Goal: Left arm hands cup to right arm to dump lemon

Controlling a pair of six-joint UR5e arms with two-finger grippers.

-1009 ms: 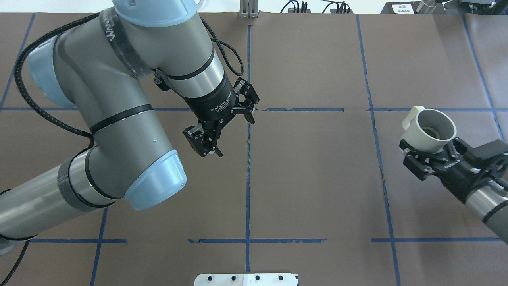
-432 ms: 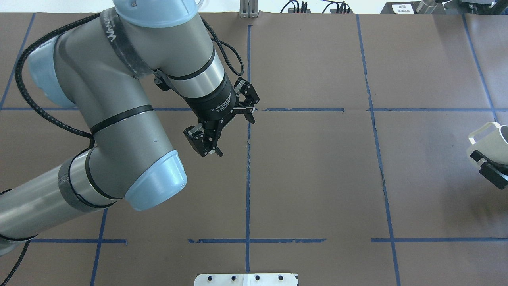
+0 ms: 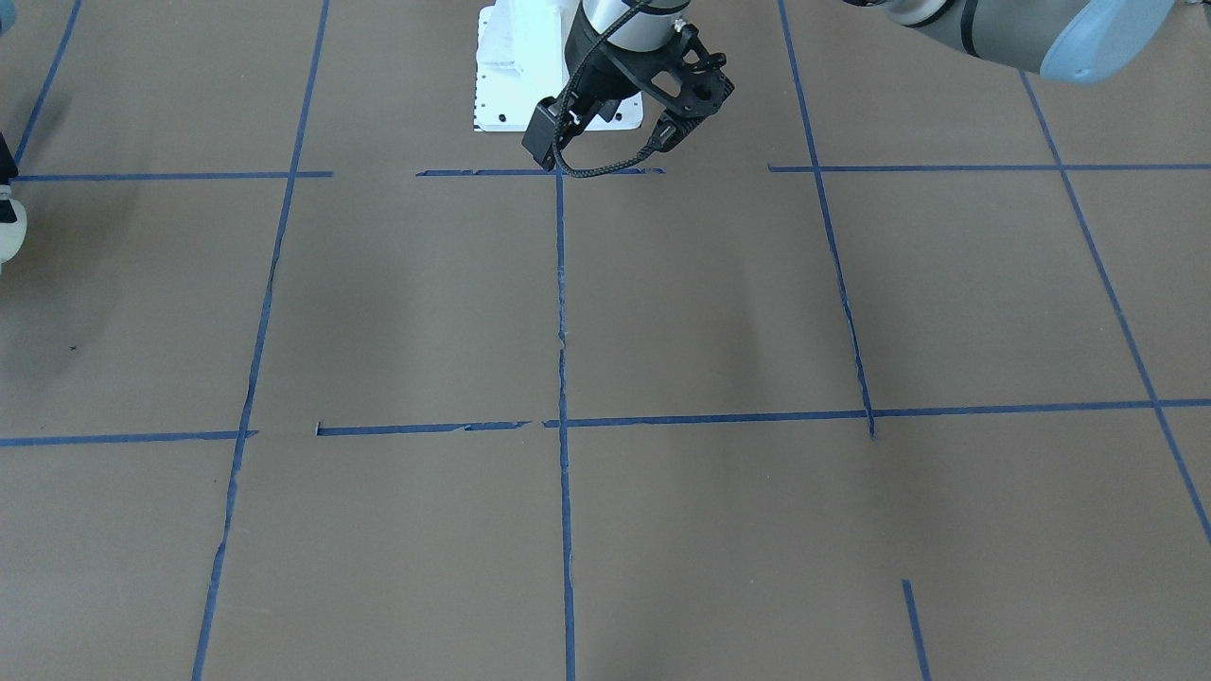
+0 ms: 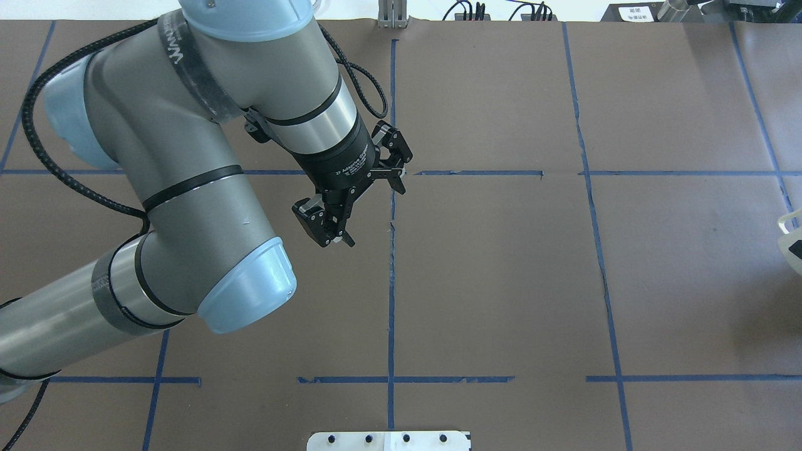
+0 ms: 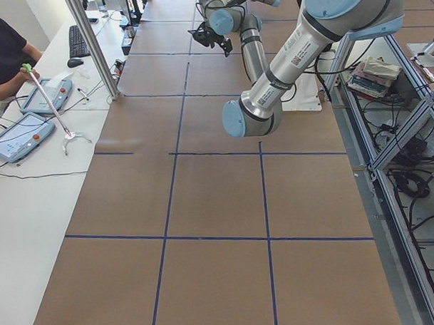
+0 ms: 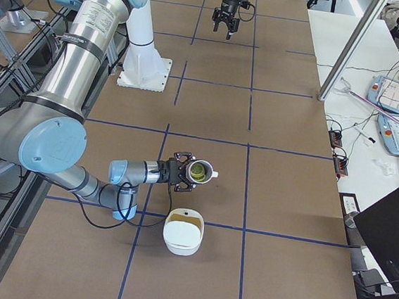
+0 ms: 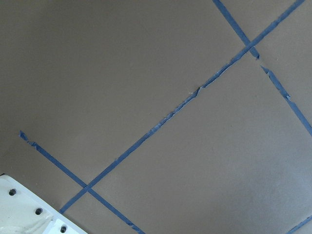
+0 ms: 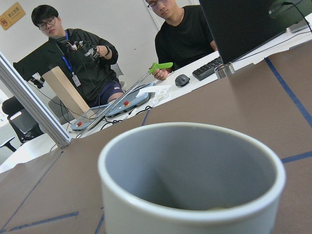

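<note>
My right gripper (image 6: 183, 173) is shut on the white cup (image 6: 199, 172) and holds it tilted above the table's right end. The yellow-green lemon (image 6: 197, 170) sits inside the cup. In the right wrist view the cup's rim (image 8: 190, 168) and grey inside fill the lower frame. In the overhead view only a sliver of the cup (image 4: 791, 227) shows at the right edge. My left gripper (image 4: 373, 214) is open and empty above the table's middle left, far from the cup.
A white bowl-like container (image 6: 183, 233) stands on the table just in front of the tilted cup. The robot's white base plate (image 3: 511, 66) is at the near edge. Operators sit beyond the table's far edge.
My right gripper has carried the cup to the right, almost out of the overhead view. My left arm has hardly moved and stays open.
</note>
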